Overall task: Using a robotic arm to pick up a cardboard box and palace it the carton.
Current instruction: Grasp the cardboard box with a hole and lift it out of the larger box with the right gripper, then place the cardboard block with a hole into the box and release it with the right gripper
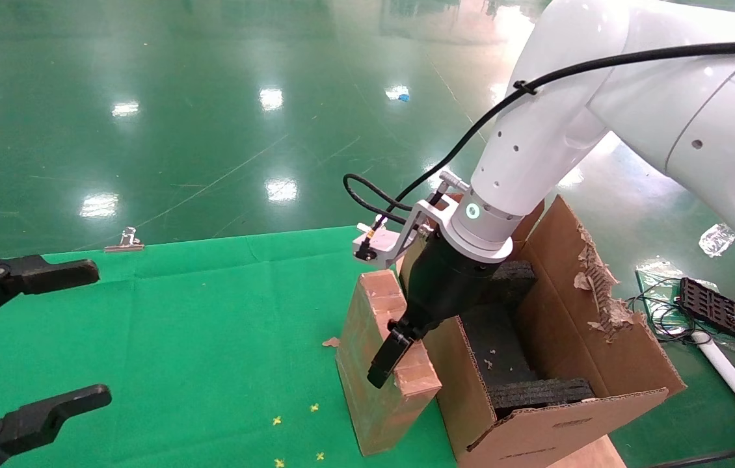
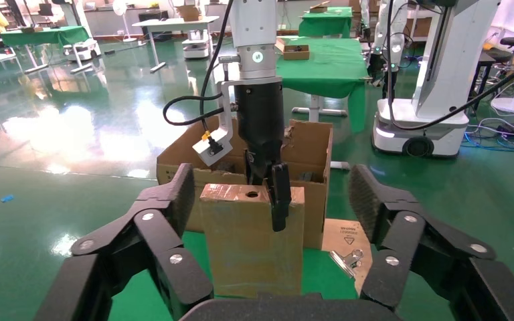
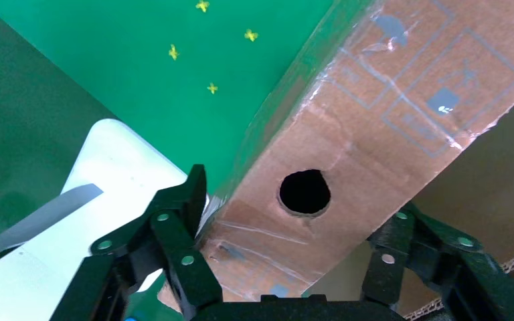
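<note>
We see the robotic arm (image 1: 536, 149) reaching down so the right gripper (image 1: 400, 354) straddles the top of the cardboard box (image 1: 377, 364), its fingers (image 3: 174, 241) around both narrow sides, not yet holding it. The box stands upright on the green bench (image 1: 179, 338), just beside the carton (image 1: 569, 364). The left gripper (image 1: 23, 344) waits wide open at the bench's left edge.

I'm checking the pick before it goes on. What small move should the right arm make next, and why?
Probably close the fingers on the box. The right gripper is still open across the top of the cardboard box, one finger on each side, as the right wrist view shows. The box stands upright on the green cloth, beside the carton, not in it. Its wall looks about as tall as the box. The left gripper waits open.
</note>
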Controlling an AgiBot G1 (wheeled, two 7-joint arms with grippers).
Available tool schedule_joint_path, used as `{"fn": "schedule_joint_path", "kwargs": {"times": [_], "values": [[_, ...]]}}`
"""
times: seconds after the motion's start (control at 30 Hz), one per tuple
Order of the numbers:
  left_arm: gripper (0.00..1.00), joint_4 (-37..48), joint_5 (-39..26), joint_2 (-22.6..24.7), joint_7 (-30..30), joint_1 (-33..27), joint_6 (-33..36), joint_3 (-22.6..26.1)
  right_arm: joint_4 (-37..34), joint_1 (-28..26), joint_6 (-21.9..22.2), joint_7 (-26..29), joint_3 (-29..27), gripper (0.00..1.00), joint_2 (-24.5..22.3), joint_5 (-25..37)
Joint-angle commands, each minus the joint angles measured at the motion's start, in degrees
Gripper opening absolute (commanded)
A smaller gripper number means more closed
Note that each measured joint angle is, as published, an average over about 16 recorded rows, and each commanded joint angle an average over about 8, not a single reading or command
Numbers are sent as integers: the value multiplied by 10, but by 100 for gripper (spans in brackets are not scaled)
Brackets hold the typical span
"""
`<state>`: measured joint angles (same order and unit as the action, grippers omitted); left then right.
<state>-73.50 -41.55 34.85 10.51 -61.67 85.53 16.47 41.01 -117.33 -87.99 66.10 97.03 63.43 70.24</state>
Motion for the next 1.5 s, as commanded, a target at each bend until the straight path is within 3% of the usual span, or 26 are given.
{"fn": "schedule_joint_path", "kwargs": {"times": [0.03,0.5,0.63,0.87,1.03,1.2,1.27,1.5], "values": [[0,0,0,0,0,0,0,0,4,0,1,2,1,0,-3,0],[0,0,0,0,0,0,0,1,31,-24,28,-24,-23,0,-48,-18],[0,0,1,0,0,0,0,1,25,-66,39,-58,-47,0,-82,-28],[0,0,1,0,-1,0,0,1,-14,-185,57,-99,-77,0,-156,-2],[0,0,1,-1,-1,0,-1,1,-35,-239,52,-77,-64,0,-204,48],[0,0,1,-1,-1,0,-1,1,-46,-250,36,-41,-42,0,-240,87],[11,0,1,-1,-1,0,-1,1,-47,-246,32,-28,-35,0,-253,96],[95,0,1,-1,-1,0,-1,2,-47,-205,39,6,-13,0,-283,113]]}}
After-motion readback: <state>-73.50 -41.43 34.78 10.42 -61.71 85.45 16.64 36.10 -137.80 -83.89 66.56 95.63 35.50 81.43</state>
